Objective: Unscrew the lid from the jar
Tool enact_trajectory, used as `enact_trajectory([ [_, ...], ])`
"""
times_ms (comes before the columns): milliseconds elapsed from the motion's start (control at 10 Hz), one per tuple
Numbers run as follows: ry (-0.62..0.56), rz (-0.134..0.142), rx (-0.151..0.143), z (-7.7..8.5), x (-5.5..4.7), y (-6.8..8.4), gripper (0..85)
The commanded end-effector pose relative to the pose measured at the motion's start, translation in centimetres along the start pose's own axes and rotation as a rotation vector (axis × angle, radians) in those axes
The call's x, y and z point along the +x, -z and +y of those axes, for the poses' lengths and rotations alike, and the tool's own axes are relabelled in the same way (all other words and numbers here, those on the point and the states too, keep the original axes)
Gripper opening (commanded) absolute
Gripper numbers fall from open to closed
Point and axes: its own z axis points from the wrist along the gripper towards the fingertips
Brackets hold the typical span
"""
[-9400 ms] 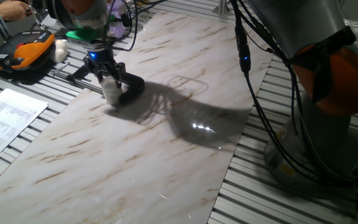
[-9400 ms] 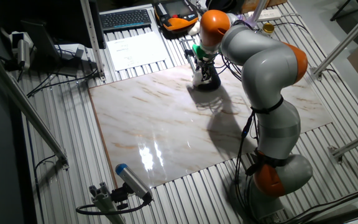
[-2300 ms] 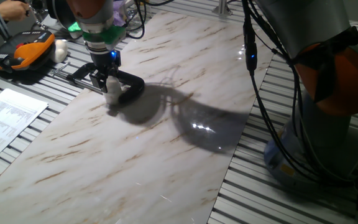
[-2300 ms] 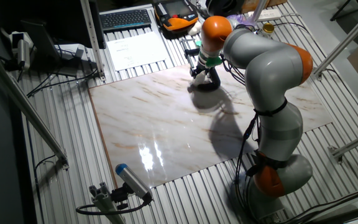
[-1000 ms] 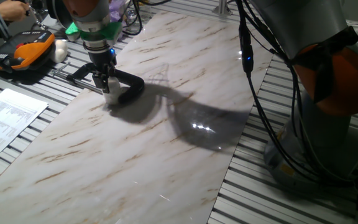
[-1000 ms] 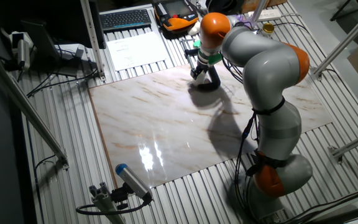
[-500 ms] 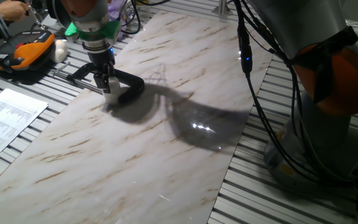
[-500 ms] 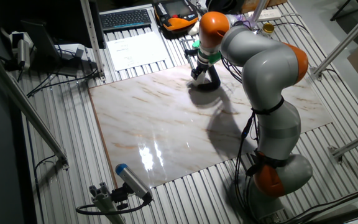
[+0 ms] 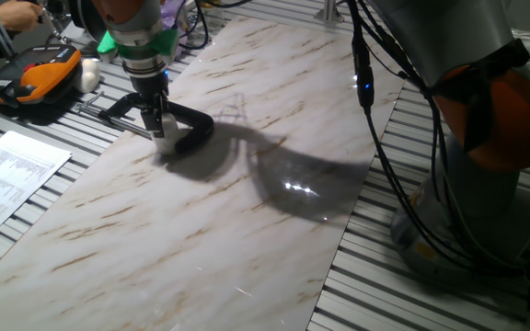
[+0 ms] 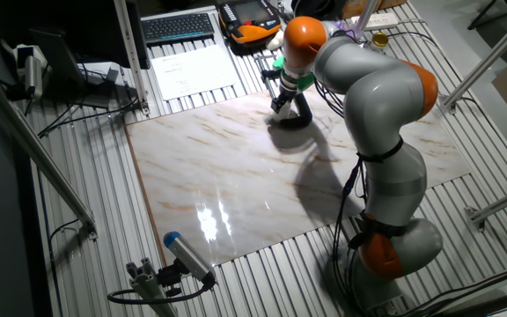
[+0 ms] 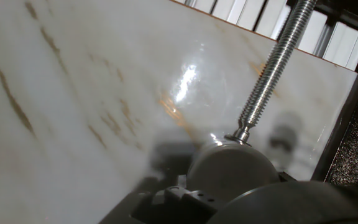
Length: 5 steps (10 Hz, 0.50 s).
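Note:
The jar [image 9: 164, 142] is a small whitish cylinder on the marble slab [image 9: 247, 221] at the far left, and only its lower part shows. My gripper [image 9: 159, 130] comes straight down on top of it, fingers around its upper part. The lid is hidden between the fingers. In the other fixed view the gripper [image 10: 281, 105] covers the jar. A black C-clamp [image 9: 194, 129] lies against the jar. The hand view shows the clamp's threaded screw [image 11: 272, 68] ending in a round pad [image 11: 232, 171]. Part of a dark finger shows there at the bottom edge.
An orange-and-black device [image 9: 30, 78] and a white rounded lump [image 9: 89, 74] lie beyond the slab's left edge, with a printed sheet [image 9: 7, 175] nearer. A person's hand [image 9: 7, 14] is at the top left. The arm's base [image 9: 486, 147] and cables stand right.
The hand has turned about its own axis on the jar: the fingers looked spread wide 9.4 s ago and now look edge-on. Over the last second nothing has visibly moved.

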Motion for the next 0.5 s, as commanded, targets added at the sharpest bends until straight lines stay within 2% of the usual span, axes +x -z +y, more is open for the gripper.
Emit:
enact_trajectory([
  [0,-0.013,-0.004,0.002,-0.01,-0.01,0.00,68.0],
  [200,-0.042,-0.007,0.004,0.00,0.00,-0.03,68.0],
  [300,-0.060,-0.008,0.003,-0.01,-0.01,-0.05,85.0],
  [400,-0.086,-0.013,0.006,-0.02,-0.01,-0.02,85.0],
])
